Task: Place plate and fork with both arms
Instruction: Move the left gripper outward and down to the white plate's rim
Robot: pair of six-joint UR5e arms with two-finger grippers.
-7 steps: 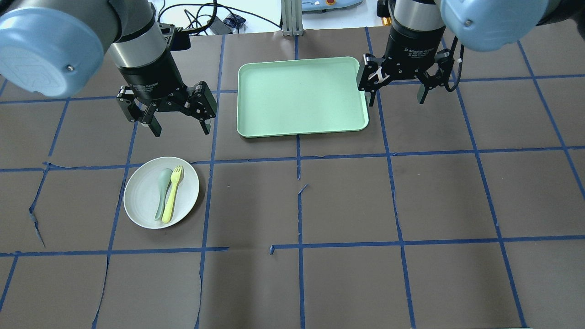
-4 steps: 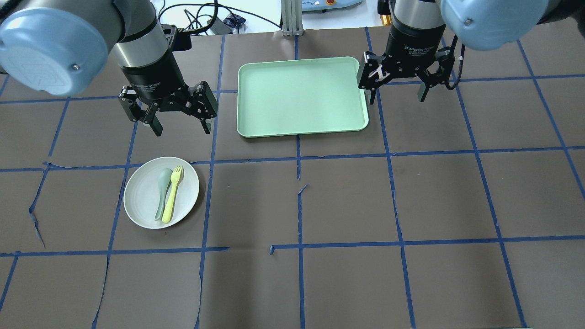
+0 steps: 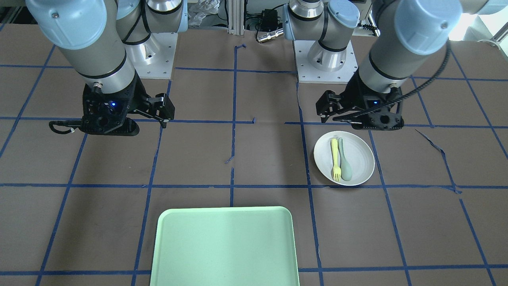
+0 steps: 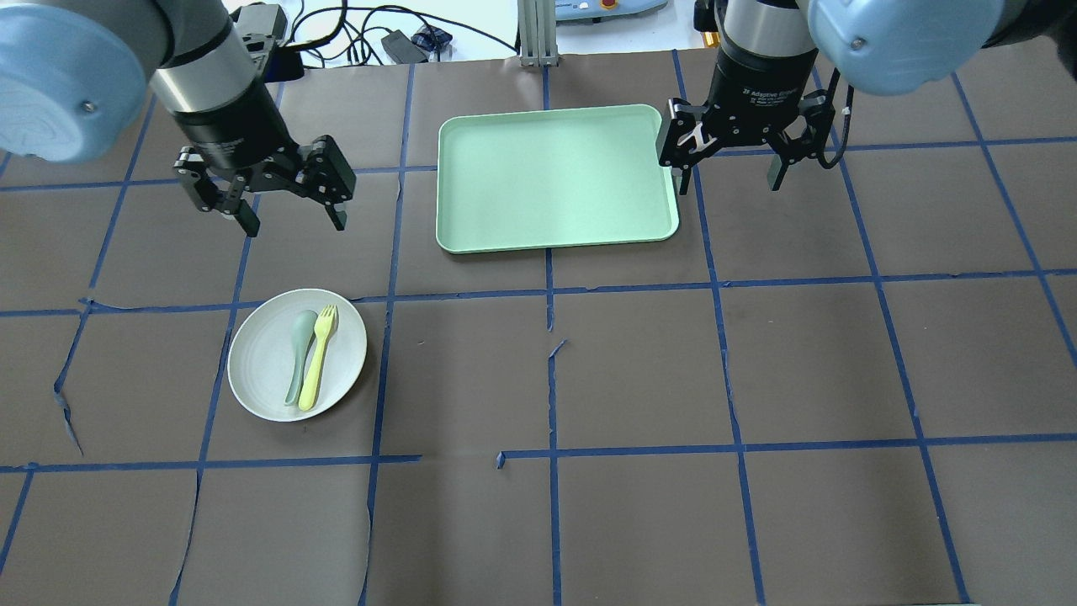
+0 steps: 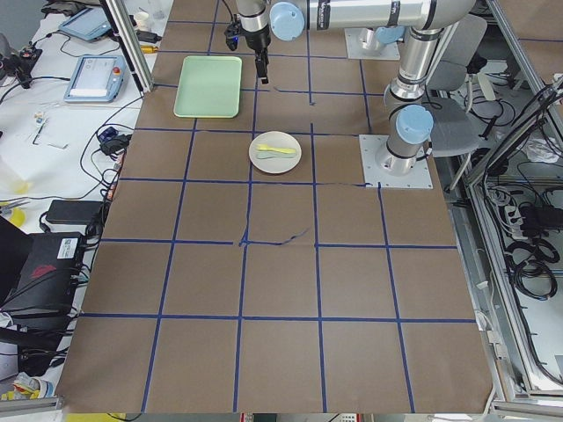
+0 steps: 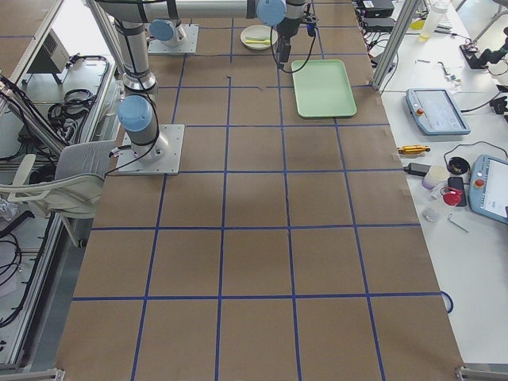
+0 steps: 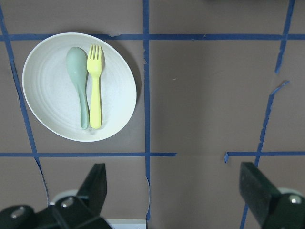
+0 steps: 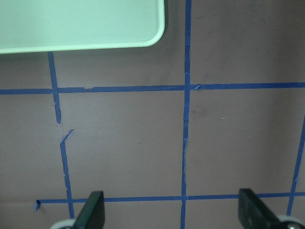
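The off-white plate lies on the table's left half and holds the pale-yellow fork beside a grey-green spoon. My left gripper is open and empty, hovering above the table beyond the plate. In the left wrist view the plate and fork lie ahead and left of the open fingers. My right gripper is open and empty, hovering just right of the tray. The front view shows the plate, the fork and the left gripper above them.
A mint-green rectangular tray sits at the far middle of the table, its corner in the right wrist view. Brown paper with blue tape lines covers the table. Cables and devices lie beyond the far edge.
My left gripper has moved left and closer to the plate, still open. The right gripper has hardly moved. Plate, fork and spoon are unmoved.
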